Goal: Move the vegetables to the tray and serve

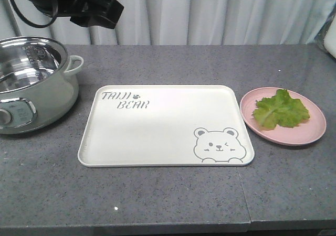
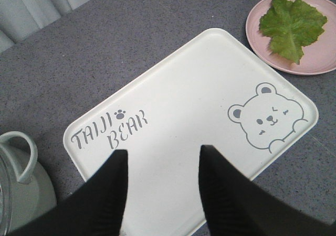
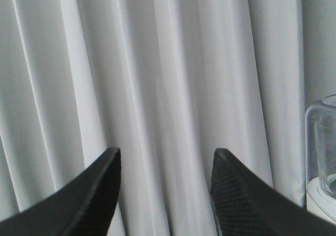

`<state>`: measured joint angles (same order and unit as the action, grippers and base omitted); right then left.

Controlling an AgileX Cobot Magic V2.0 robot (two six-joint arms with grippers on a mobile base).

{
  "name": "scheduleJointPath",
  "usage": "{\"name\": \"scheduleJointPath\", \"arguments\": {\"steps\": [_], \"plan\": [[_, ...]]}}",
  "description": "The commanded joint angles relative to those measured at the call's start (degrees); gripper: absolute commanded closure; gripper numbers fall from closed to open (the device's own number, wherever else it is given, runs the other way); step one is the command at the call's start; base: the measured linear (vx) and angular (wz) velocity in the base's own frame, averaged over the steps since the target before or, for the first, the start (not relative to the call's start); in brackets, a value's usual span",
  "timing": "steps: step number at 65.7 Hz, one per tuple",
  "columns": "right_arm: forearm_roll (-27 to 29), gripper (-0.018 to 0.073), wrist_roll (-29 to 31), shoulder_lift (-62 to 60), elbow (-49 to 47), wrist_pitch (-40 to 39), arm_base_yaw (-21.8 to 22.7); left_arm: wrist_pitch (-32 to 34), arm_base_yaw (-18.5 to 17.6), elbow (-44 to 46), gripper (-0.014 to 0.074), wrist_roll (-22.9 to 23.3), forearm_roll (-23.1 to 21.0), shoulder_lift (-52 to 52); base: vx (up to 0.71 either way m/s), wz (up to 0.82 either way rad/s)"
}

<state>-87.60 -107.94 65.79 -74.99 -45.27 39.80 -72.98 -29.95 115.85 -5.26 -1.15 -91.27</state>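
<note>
Looking down past the left claw, spread wide with nothing between its black jaws, onto the tray. Shows the lettuce in the far right corner of that wrist view, flat on a pink plate, well apart from the claw and beyond the tray's bear-drawing corner. Places the claw over the tray's near edge, close to the "TAIJI BEAR" lettering, with the whole tray between claw and leaf. Catches a pale green pot and its loop handle at lower left.

Seen from the front: finds the lettuce ruffled and bright green, inside the rim of the plate, just beside the tray on its right. Sets the tray square on a grey speckled counter, with the steel-lined pot to its left. Leaves only dark hardware of the left arm in the top left corner, high above the pot and far from the leaf.

Points the right claw at a white pleated curtain, jaws equally wide, gripping nothing. Cannot tell from that wrist view how this claw stands to the leaf; takes in only the curtain and a clear glass jar at the right edge.
</note>
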Motion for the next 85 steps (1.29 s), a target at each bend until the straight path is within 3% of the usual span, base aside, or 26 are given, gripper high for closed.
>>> {"name": "scheduleJointPath", "arguments": {"steps": [1, 8, 14, 35, 49, 60, 66, 70, 74, 85], "plan": [[5.0, 0.0179, 1.6, -2.1, -1.9, 1.7, 0.2, 1.4, -0.2, 1.5, 0.0294, 0.4, -0.2, 2.0, 0.00, 0.00], [5.2, 0.0179, 3.2, -3.2, -1.9, 1.3, 0.2, 1.4, -0.2, 1.5, 0.0294, 0.4, -0.2, 2.0, 0.00, 0.00], [8.9, 0.0179, 5.8, -3.5, -1.4, 0.6, 0.2, 1.4, -0.2, 1.5, 0.0294, 0.4, -0.2, 2.0, 0.00, 0.00], [33.7, 0.0179, 24.7, -5.9, 7.3, -2.2, 0.2, 1.4, -0.2, 1.5, 0.0294, 0.4, -0.2, 2.0, 0.00, 0.00], [44.0, 0.0179, 35.7, -8.0, 13.3, 0.7, 0.2, 1.4, -0.2, 1.5, 0.0294, 0.4, -0.2, 2.0, 0.00, 0.00], [56.8, 0.0179, 45.0, -9.2, 17.0, -0.6, -0.8, 1.4, -0.2, 1.5, 0.0294, 0.4, -0.2, 2.0, 0.00, 0.00], [55.3, 0.0179, 47.2, -9.3, 17.6, 1.5, -2.7, 1.4, -0.2, 1.5, 0.0294, 0.4, -0.2, 2.0, 0.00, 0.00], [51.0, 0.0179, 46.9, -9.2, 17.6, 2.6, -3.3, 1.4, -0.2, 1.5, 0.0294, 0.4, -0.2, 2.0, 0.00, 0.00], [47.8, 0.0179, 44.4, -9.0, 17.6, 3.3, -3.1, 1.4, -0.2, 1.5, 0.0294, 0.4, -0.2, 2.0, 0.00, 0.00], [47.2, 0.0179, 38.9, -9.0, 17.6, 5.5, -3.2, 1.4, -0.2, 1.5, 0.0294, 0.4, -0.2, 2.0, 0.00, 0.00]]}}
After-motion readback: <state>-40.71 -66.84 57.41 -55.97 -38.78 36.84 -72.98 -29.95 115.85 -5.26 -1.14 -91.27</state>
